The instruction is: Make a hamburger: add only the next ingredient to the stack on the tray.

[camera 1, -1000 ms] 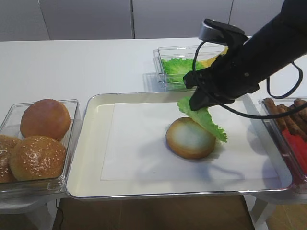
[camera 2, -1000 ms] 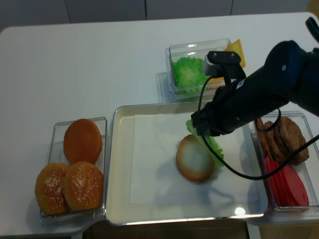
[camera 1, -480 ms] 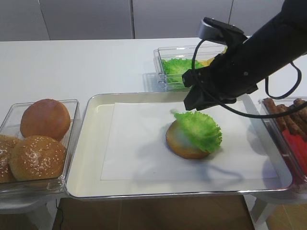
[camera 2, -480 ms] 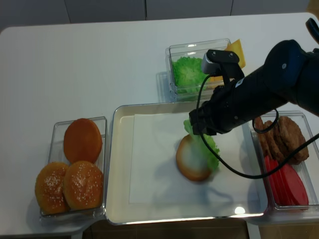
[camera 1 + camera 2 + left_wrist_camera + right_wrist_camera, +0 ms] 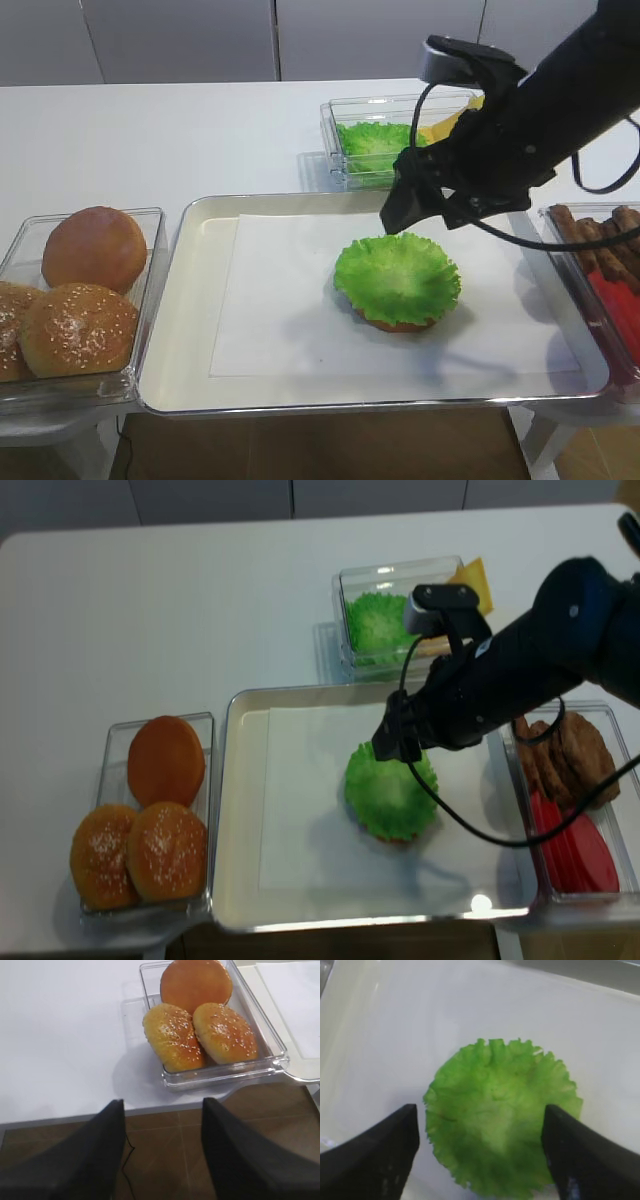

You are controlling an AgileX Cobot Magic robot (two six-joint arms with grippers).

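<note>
Lettuce (image 5: 398,279) lies flat on the bun (image 5: 385,322), mid-tray (image 5: 190,300), just below and near of the right end effector (image 5: 480,1147), its jaws spread, released.

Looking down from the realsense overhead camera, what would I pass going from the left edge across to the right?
Tub of buns → metal tray → lettuce leaf covering the bun half on the tray → tub of patties and red slices.
</note>
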